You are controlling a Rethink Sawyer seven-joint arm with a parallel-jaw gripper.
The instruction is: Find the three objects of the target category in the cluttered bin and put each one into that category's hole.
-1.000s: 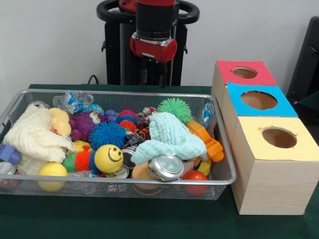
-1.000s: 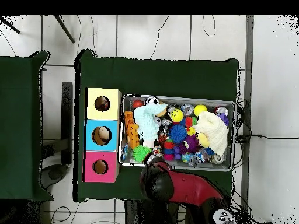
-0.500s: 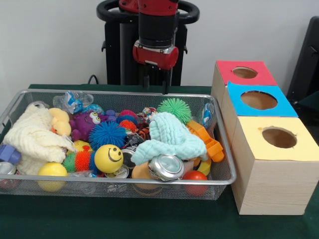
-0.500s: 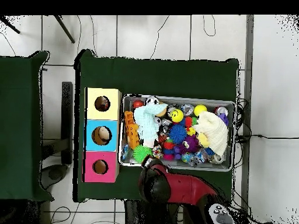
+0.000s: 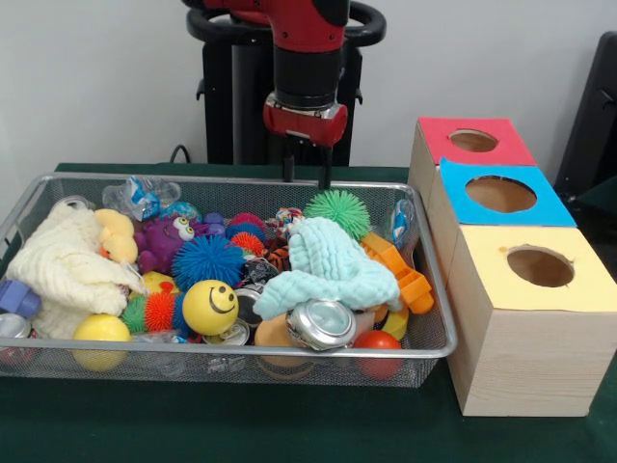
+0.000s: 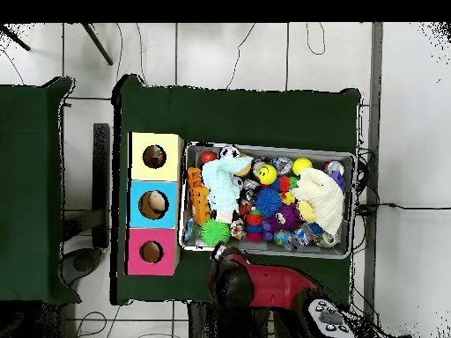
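The claw [image 5: 306, 177], fingers apart and empty, hangs just behind the green spiky ball [image 5: 337, 210], which looks light, squashy, best pinched across its middle.

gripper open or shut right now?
Open. In the front view the black two-finger gripper hangs above the wire mesh bin's far rim with its fingers apart and nothing between them, just behind the green spiky ball.

No legible text or labels anywhere
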